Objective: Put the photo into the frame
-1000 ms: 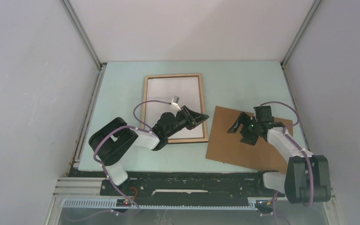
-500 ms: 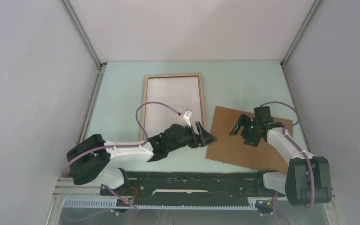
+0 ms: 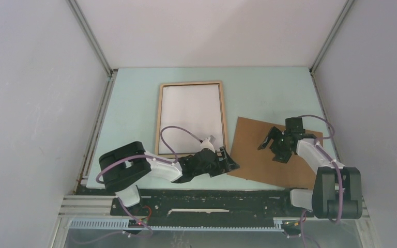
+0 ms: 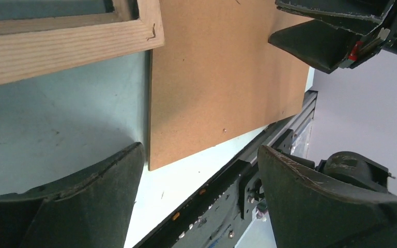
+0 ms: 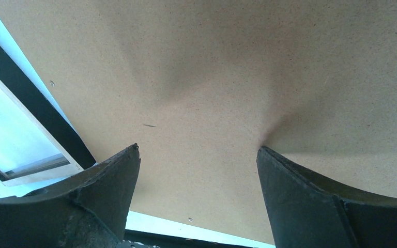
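White and flat, the photo (image 3: pixel 190 111) seems to lie picture-side down inside the frame (image 3: pixel 159 119), whose thin light-wood rim faces up at the far middle of the pale green table (image 3: pixel 132 113). The left gripper (image 3: pixel 229 160) sits low by the frame's near right corner, jaws spread and empty. The right gripper (image 3: pixel 270 150), wide open too, hangs over the smooth brown backing board (image 3: pixel 250 157), likely to grab it next.
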### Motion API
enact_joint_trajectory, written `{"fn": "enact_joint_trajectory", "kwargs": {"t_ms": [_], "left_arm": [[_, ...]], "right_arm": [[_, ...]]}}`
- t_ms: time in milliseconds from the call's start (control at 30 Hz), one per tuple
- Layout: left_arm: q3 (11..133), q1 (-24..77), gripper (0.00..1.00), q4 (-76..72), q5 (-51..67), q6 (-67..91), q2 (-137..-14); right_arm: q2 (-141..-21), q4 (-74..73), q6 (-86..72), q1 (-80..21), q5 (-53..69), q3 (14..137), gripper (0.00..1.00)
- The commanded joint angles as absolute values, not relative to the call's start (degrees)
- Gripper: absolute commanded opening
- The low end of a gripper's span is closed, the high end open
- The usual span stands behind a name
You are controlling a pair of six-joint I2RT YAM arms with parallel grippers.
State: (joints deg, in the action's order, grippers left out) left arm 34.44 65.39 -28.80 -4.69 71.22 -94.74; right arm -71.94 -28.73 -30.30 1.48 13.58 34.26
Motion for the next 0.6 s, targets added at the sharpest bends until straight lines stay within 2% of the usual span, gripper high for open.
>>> {"fn": "enact_joint_trajectory", "kwargs": {"t_ms": [0,167,233,367,567], "left_arm": [[34.0,65.6,0.92,-33.6,-5.3,75.0,-97.0],[35.0,65.7,0.93,-33.4,-2.4,76.4,-99.1],[34.7,65.0,0.92,-37.7,1.6,77.0,-99.5],[33.0,62.5,0.84,-55.0,8.5,81.3,-99.8],[34.8,61.5,0.73,-69.8,13.1,89.1,-101.5]], "right_arm": [[-74.0,-27.3,-29.7,1.7,14.0,34.7,0.91],[-75.3,-26.4,-29.5,1.7,15.6,34.5,0.90],[-75.2,-26.1,-29.4,1.7,16.2,34.3,0.90],[-74.7,-25.5,-29.4,1.5,17.6,34.1,0.90],[-73.4,-24.8,-29.7,1.1,19.1,33.7,0.90]]}}
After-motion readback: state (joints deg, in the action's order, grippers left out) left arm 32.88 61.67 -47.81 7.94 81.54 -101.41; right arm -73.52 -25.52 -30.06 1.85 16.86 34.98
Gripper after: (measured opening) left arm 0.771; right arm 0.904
